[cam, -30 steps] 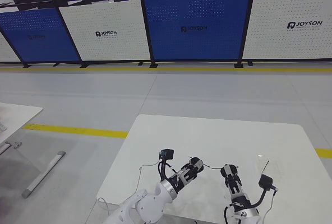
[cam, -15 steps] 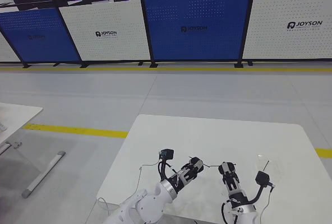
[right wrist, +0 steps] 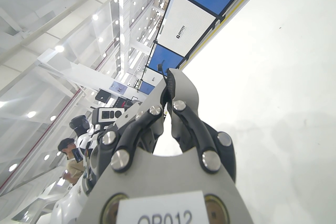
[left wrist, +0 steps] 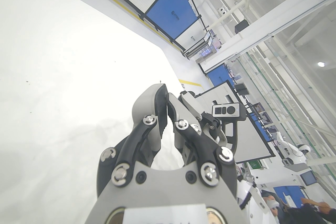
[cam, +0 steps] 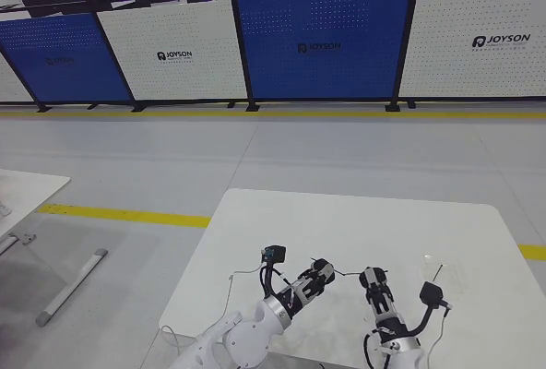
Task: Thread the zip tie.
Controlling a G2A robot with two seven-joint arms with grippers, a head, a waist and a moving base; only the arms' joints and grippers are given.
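Top view: two grippers, left (cam: 329,270) and right (cam: 373,274), face each other low over one white table (cam: 347,217), with two thin dark zip ties (cam: 343,274) between them. Left wrist view: fingers (left wrist: 147,104) pressed together on one zip tie. Right wrist view: fingers (right wrist: 185,88) clamp the other zip tie (right wrist: 160,69), its head poking past the tips.

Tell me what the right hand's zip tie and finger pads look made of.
Zip tie: thin black strip with a small head and a matt surface, probably nylon-type plastic. Pads of the right hand: black, ribbed and dull, likely rubber, though a hard textured plastic cannot be ruled out.
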